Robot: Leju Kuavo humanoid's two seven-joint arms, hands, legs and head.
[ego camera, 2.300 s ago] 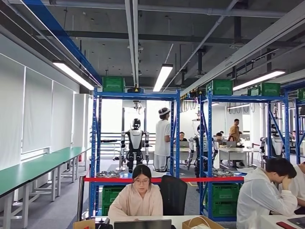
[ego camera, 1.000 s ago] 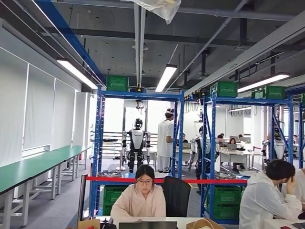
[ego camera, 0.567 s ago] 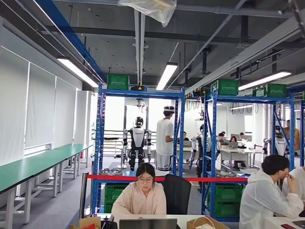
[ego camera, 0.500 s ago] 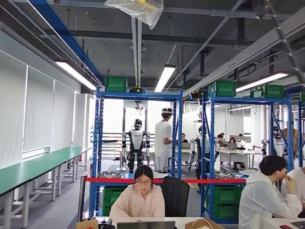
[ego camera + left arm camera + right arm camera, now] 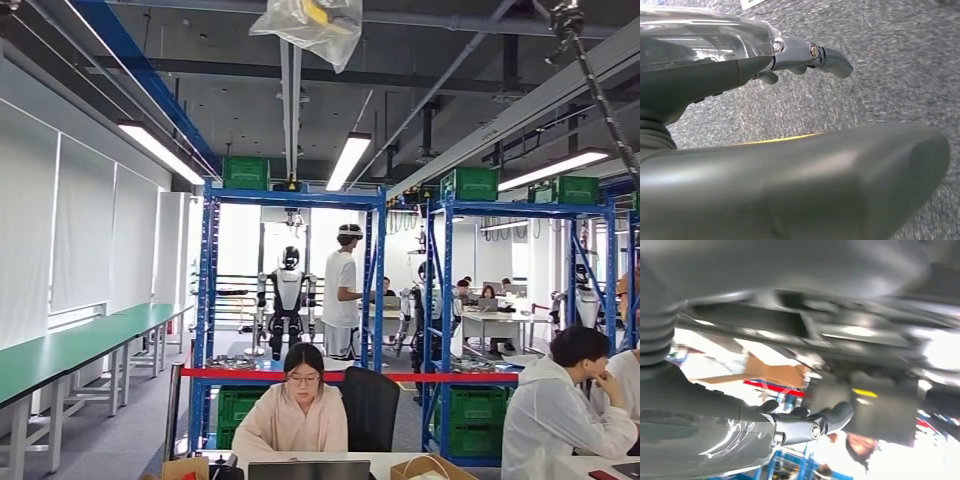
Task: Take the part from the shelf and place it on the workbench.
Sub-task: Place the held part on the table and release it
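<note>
Head view: a workshop with blue shelves (image 5: 290, 300) ahead, holding green crates (image 5: 241, 172) on top and metal parts (image 5: 226, 363) on a lower level. A person (image 5: 290, 415) sits at a desk in front. A long green bench (image 5: 68, 350) runs along the left.

Left wrist view: the left hand (image 5: 806, 55) hangs above grey carpet, fingers straight, holding nothing.

Right wrist view: the right hand (image 5: 806, 422), blurred, fingers extended, nothing visibly held.

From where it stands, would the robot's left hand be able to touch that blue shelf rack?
Probably not. The blue shelf rack stands well beyond a desk where a person sits, and the left hand hangs over grey carpet.
</note>
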